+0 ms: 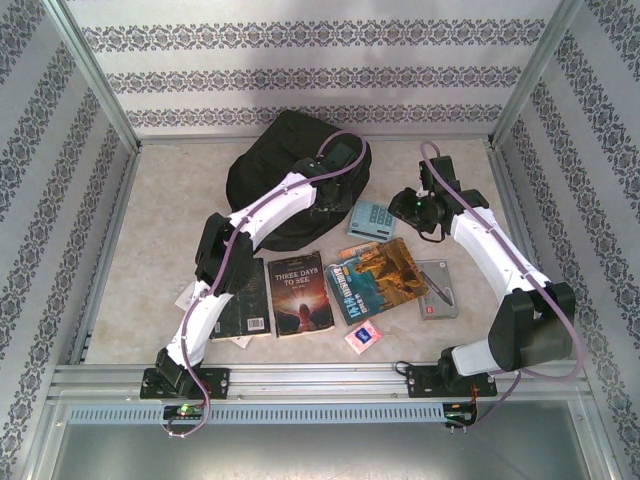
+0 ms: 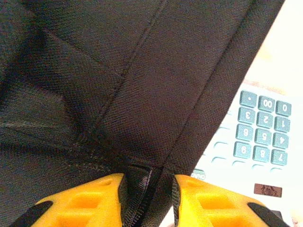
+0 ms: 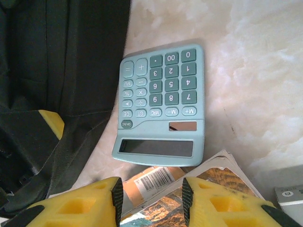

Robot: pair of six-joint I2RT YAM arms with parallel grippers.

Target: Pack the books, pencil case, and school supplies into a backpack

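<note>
The black backpack (image 1: 280,165) lies at the back of the table. My left gripper (image 1: 335,195) is shut on a fold of its fabric and zip seam (image 2: 149,198), at the edge beside the light blue calculator (image 1: 372,218) (image 2: 258,142). My right gripper (image 1: 408,212) (image 3: 152,198) hangs open above the orange book's barcode (image 3: 156,178) and the blue-and-orange illustrated book (image 1: 385,278), just short of the calculator (image 3: 163,104). One left fingertip (image 3: 51,122) shows yellow on the backpack (image 3: 57,61). "Three Days to See" (image 1: 300,292) and a black-covered book (image 1: 245,312) lie at the front. A pink-and-white packet (image 1: 364,337) lies near the front edge.
A grey flat case with a pen on it (image 1: 438,290) (image 3: 289,196) lies right of the books. White papers (image 1: 190,295) stick out under the black book by the left arm. Metal frame rails and patterned walls close the table in on three sides.
</note>
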